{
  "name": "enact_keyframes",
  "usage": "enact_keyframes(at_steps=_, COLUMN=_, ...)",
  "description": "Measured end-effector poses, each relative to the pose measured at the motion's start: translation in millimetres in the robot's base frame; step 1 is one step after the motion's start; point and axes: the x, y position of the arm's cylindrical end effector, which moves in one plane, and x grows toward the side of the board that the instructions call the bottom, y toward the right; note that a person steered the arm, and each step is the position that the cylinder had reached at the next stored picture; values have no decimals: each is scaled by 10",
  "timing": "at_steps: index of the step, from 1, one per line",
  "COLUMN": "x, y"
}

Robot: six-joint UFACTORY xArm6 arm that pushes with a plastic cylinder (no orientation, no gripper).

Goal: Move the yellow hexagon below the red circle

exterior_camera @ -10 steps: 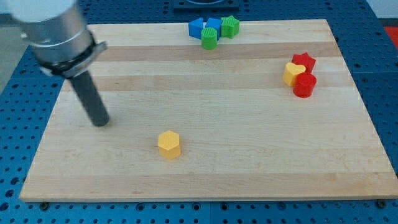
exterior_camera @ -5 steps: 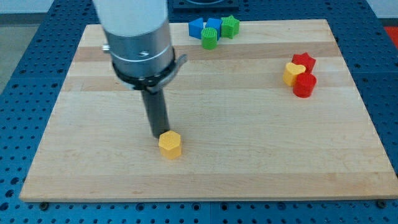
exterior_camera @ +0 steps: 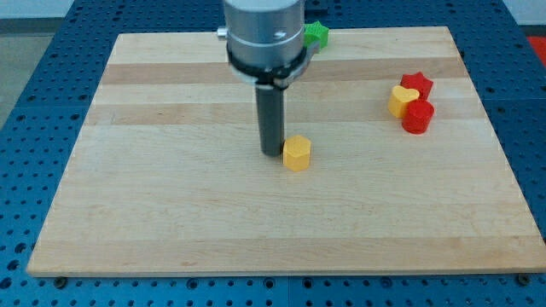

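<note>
Worktop [exterior_camera: 171,222]: pale wooden board, filling most of the frame, set on a blue perforated base [exterior_camera: 34,102] that shows at the left and right edges.

Arm: grey cylindrical body entering from the top centre of the frame, ending in a straight dark rod. There are no jaws on this rig, so nothing opens, closes or grips. My tip [exterior_camera: 271,154] rests on the board a little above centre frame.

Yellow hexagon [exterior_camera: 296,153]: task item. It stands upright on the board just to the right of my tip, touching it or very nearly so; the exact contact cannot be made out at this angle. It lies near the middle of the frame, well apart from the group of blocks at the right.

Red circle [exterior_camera: 417,117]: a short red cylinder at the right of the frame, upper half. It is the lowest piece of a tight cluster of three.

Yellow heart [exterior_camera: 403,101]: pressed against the upper left of the red circle.

Red star [exterior_camera: 418,84]: directly above the red circle, touching the yellow heart.

Green block [exterior_camera: 318,34]: at the top edge of the board, just right of the arm body, which partly hides it; shape possibly a star, not certain.

Position note: the yellow hexagon sits lower in the frame than the red circle and far to its left.
</note>
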Motion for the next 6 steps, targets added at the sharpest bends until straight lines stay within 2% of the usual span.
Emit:
enact_keyframes(at_steps=1, x=-29, y=100)
enact_keyframes(at_steps=2, x=80, y=-377)
enact_keyframes(at_steps=3, x=233, y=-149)
enact_keyframes(at_steps=4, x=285, y=405)
enact_keyframes(at_steps=6, x=-24, y=1386)
